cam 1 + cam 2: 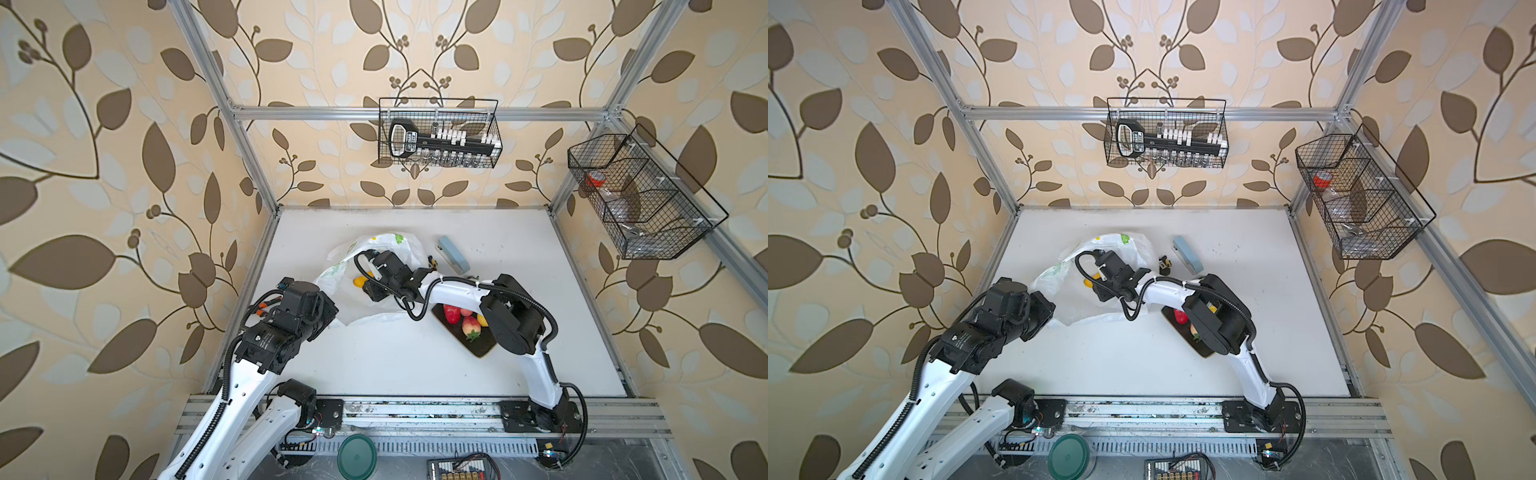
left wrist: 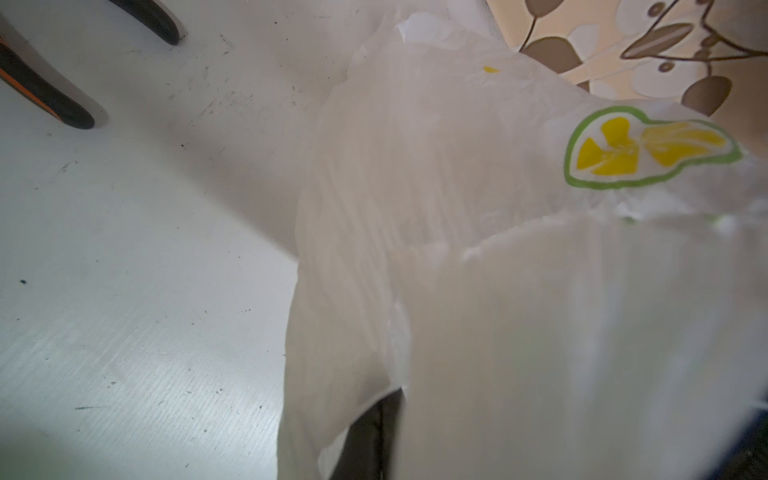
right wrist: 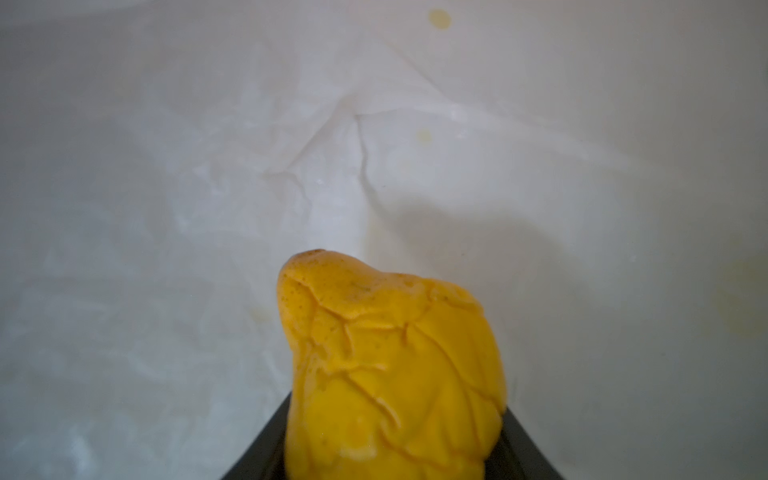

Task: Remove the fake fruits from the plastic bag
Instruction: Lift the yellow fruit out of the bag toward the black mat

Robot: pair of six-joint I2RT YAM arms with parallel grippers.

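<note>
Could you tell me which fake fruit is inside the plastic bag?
The yellow-orange pear, between the fingers of the right gripper; the strawberries and lemon lie on the dark board.

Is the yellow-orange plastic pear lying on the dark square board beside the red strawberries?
No, the right gripper pinches the yellow-orange plastic pear inside the white plastic bag.

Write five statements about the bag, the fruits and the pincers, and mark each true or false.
1. The right pincer grips the pear. True.
2. The dark board is bare. False: strawberries and a lemon lie on it.
3. The left pincer is shut on the plastic bag. True.
4. The pear lies on the board. False: it is inside the bag.
5. The blue case sits inside the bag. False: it lies on the table beside the bag.
</note>
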